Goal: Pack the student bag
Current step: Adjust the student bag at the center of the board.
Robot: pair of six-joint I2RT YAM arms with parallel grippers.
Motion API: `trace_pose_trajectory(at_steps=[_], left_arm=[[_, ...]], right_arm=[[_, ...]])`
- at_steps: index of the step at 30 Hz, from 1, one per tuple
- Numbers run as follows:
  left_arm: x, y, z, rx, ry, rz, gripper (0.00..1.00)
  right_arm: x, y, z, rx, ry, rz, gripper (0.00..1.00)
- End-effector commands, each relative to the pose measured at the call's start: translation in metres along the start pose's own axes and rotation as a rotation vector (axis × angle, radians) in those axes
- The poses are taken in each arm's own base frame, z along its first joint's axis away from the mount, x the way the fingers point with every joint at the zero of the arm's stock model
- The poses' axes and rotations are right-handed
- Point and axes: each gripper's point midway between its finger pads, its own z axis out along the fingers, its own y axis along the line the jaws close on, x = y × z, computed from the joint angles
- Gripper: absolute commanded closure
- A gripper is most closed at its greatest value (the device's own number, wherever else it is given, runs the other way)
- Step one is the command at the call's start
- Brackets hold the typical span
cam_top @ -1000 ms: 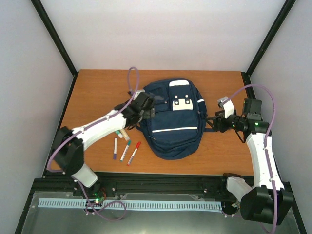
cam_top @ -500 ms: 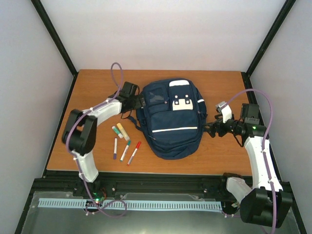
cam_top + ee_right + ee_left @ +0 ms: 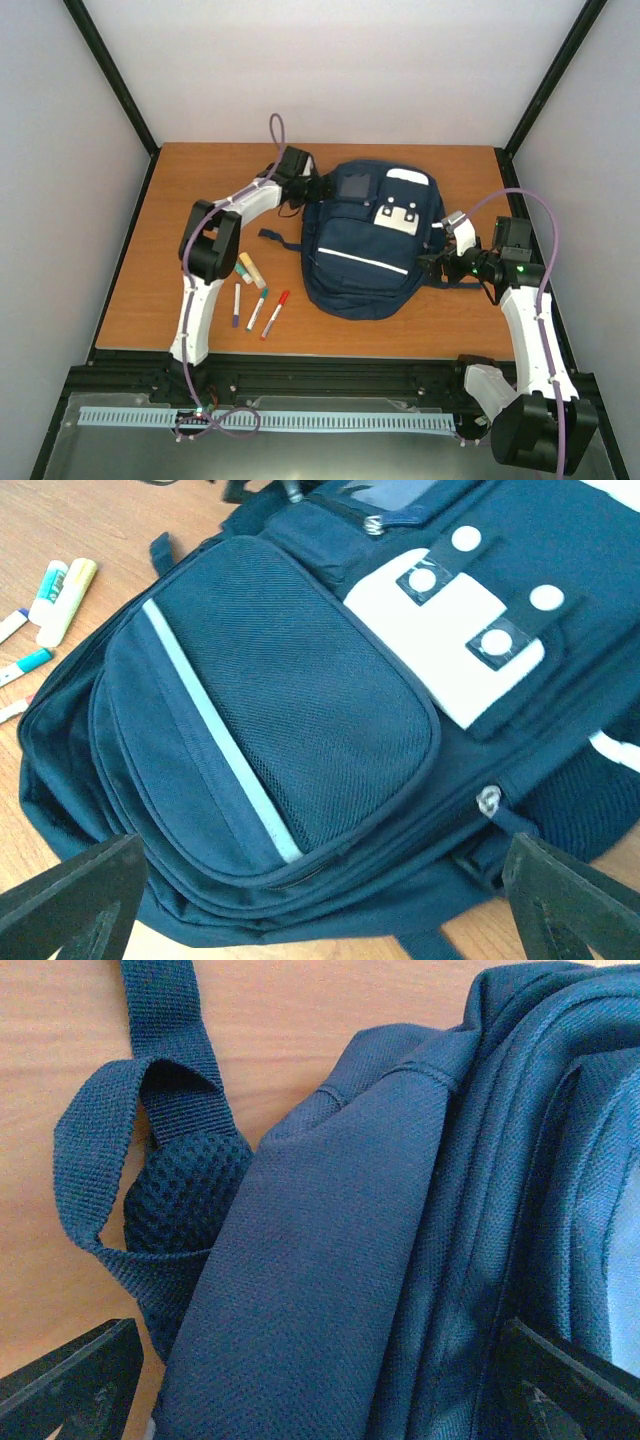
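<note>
"Letting go on the right, are you?" asks the operator.

"Yes. My right gripper (image 3: 438, 262) has just spread its jaws wide; a second ago they were narrower, at the bag's side. Nothing sits between them now. The bag (image 3: 368, 240) lies just ahead of them and below, front pocket up."

"And the left?"

"My left gripper (image 3: 306, 187) stands spread, as before, but that arm has reached out to the bag's far corner. The shoulder fabric lies under its fingers, and the looped strap (image 3: 130, 1160) is just to their left."

"What did that do?"

"The bag has slid toward my right jaws and turned, its top now tipped that way. I judge it was being placed for a zip. Every pocket I can see looks closed, so packing has hardly begun."

"What still goes in?"

"Three markers (image 3: 257, 308) and two sticks (image 3: 250, 270) lie on the table (image 3: 200, 180), well back from my left jaws."

"Anything in the way?"

"The bag itself lies between my right jaws and the markers. The strap beside my left jaws could snag. A zip pull (image 3: 375, 523) lies far ahead of my right jaws."
</note>
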Motion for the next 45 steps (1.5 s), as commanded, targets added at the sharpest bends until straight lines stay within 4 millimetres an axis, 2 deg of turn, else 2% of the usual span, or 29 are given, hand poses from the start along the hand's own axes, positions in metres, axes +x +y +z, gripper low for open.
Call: trace_pose_trajectory(at_steps=[1,4,7,10,13,16,20,22,25,30,32,34,35,38,40,42,45], left_arm=[[0.028,-0.082,0.019,0.164,0.107,0.198,0.00],[0.026,-0.106,0.018,0.137,0.093,0.276,0.00],[0.006,-0.107,0.003,0.072,0.023,0.305,0.00],[-0.010,-0.101,-0.020,-0.009,-0.038,0.336,0.00],[-0.018,-0.101,-0.055,-0.052,-0.080,0.353,0.00],[-0.015,-0.124,-0.104,0.034,-0.089,0.324,0.00],[-0.004,-0.153,-0.168,0.143,-0.109,0.321,0.00],[0.003,-0.152,-0.188,0.132,-0.120,0.356,0.00],[0.014,-0.138,-0.207,0.086,-0.162,0.413,0.00],[0.040,-0.087,-0.223,-0.029,-0.213,0.453,0.00],[0.051,-0.062,-0.229,-0.095,-0.230,0.420,0.00],[0.046,-0.010,-0.234,-0.351,-0.266,0.281,0.00],[0.055,0.009,-0.231,-0.441,-0.205,0.243,0.00],[0.087,0.032,-0.203,-0.523,0.051,0.342,0.00],[0.110,0.041,-0.191,-0.481,0.099,0.338,0.02],[0.123,0.034,-0.189,-0.377,0.091,0.320,0.03],[0.138,0.029,-0.202,-0.303,0.107,0.297,0.03]], right_arm=[[0.001,0.001,0.003,-0.021,0.000,-0.021,0.00],[-0.002,0.004,-0.001,-0.019,-0.011,-0.036,0.00],[-0.002,0.005,-0.003,0.002,-0.039,-0.029,0.00],[0.000,-0.025,-0.008,0.190,-0.028,0.001,0.00],[0.000,-0.035,-0.010,0.238,-0.018,0.032,0.00],[0.004,-0.050,-0.012,0.320,-0.005,0.073,0.00],[0.004,-0.046,-0.007,0.272,0.013,0.079,0.00],[0.003,-0.044,-0.003,0.239,0.024,0.102,0.00],[0.006,-0.048,-0.004,0.265,0.036,0.089,0.00],[0.002,-0.036,-0.006,0.221,0.011,0.057,0.00],[0.000,-0.039,-0.009,0.242,0.004,0.056,0.00],[-0.004,-0.048,-0.014,0.305,-0.013,0.061,0.00],[-0.005,-0.050,-0.017,0.329,-0.027,0.052,0.00],[-0.006,-0.048,-0.018,0.324,-0.048,0.080,0.00],[-0.008,-0.029,-0.012,0.207,-0.038,0.054,0.05],[-0.009,-0.017,-0.008,0.127,-0.034,0.023,0.15],[-0.014,0.001,-0.003,0.057,-0.021,-0.087,0.32]])
